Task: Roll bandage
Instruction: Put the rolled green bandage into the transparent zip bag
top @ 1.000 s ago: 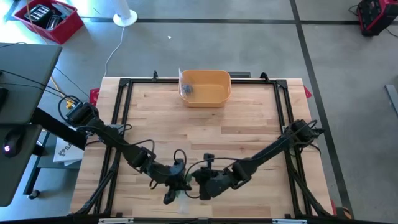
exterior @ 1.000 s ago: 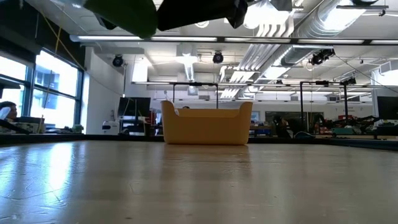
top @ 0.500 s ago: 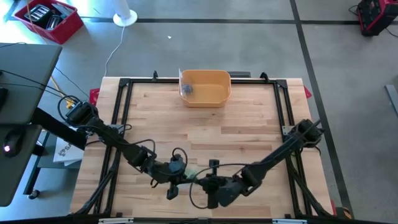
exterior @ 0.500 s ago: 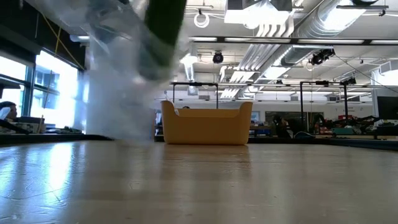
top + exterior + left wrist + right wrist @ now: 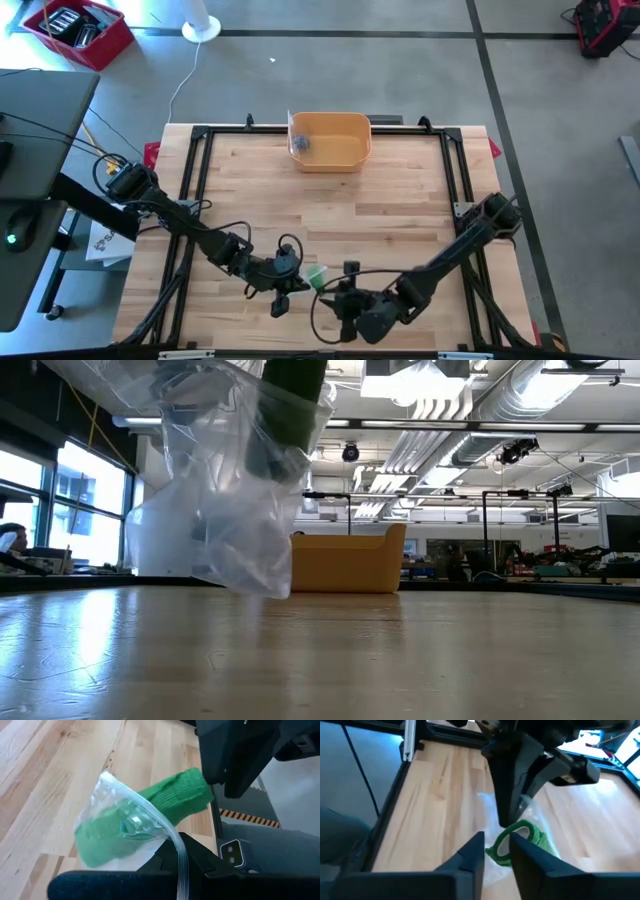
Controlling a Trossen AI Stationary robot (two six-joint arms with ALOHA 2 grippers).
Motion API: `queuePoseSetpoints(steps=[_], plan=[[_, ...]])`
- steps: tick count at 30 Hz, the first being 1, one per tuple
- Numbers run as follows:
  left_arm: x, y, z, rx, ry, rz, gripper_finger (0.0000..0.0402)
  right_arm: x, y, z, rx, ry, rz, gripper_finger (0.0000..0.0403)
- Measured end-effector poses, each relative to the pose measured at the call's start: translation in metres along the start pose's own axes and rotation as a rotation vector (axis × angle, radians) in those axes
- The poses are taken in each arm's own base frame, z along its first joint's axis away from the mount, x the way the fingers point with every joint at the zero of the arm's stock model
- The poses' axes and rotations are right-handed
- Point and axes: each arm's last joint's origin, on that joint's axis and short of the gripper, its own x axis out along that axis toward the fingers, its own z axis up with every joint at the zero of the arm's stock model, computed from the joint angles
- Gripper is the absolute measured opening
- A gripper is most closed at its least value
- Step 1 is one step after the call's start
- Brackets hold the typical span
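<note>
A green bandage roll (image 5: pixel 172 800) sticks halfway out of a clear plastic bag (image 5: pixel 120 827) near the table's front edge; in the high view it shows as a green spot (image 5: pixel 316 275). My left gripper (image 5: pixel 283 288) is shut on the bag. My right gripper (image 5: pixel 497 847) comes from the right and is opening at the roll's free end. In the low view the bag (image 5: pixel 215 510) hangs down below the roll (image 5: pixel 295 400). My left gripper pinches the bag's edge (image 5: pixel 178 851) between its two fingers, beside the mouth the roll sticks out of. The bag hangs below the fingers, slack and clear of the table. My right gripper has the roll's exposed end (image 5: pixel 516 837) just beyond its parted fingertips, coming level from the table's right. The roll is lifted clear, its other half inside the bag.
A yellow bin (image 5: pixel 330 140) stands at the far middle of the table, with a small thing inside; it also shows in the low view (image 5: pixel 345 565). Black frame rails (image 5: pixel 195 200) run along the table's left, right and far edges. Bare wood lies between the bin and the grippers.
My right gripper has drawn back toward the table's near right, away from my left gripper, and the green roll now shows between them. In the low view the clear bag has come down into sight and hangs open below the roll.
</note>
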Motion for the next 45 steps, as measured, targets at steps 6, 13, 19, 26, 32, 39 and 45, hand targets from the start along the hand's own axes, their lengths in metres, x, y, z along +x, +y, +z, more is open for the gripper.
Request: queuePoseSetpoints(steps=[6, 13, 19, 26, 32, 39, 45], plan=[[0.000, -0.002, 0.002, -0.009, -0.022, -0.027, 0.0000, -0.019, 0.003, 0.011, -0.084, -0.054, 0.042, 0.0124], [0.000, -0.006, 0.012, -0.011, -0.069, -0.128, 0.0000, -0.036, 0.015, 0.010, -0.171, -0.073, 0.096, 0.0129], [0.000, -0.007, 0.018, -0.025, -0.077, -0.213, 0.0000, -0.051, 0.029, 0.000, -0.395, -0.059, 0.101, 0.0130], [0.001, -0.004, 0.021, -0.056, -0.081, -0.223, 0.0000, -0.042, 0.017, -0.002, -0.605, -0.015, 0.006, 0.0130], [0.001, -0.005, 0.021, -0.059, -0.077, -0.239, 0.0000, -0.025, -0.003, -0.002, -0.711, 0.069, -0.038, 0.0130], [0.001, -0.005, 0.022, -0.059, -0.082, -0.248, 0.0000, -0.006, -0.025, -0.005, -0.770, 0.157, 0.096, 0.0119], [0.001, -0.006, 0.023, -0.060, -0.088, -0.256, 0.0000, 0.011, -0.031, -0.012, -0.774, 0.204, 0.105, 0.0067]])
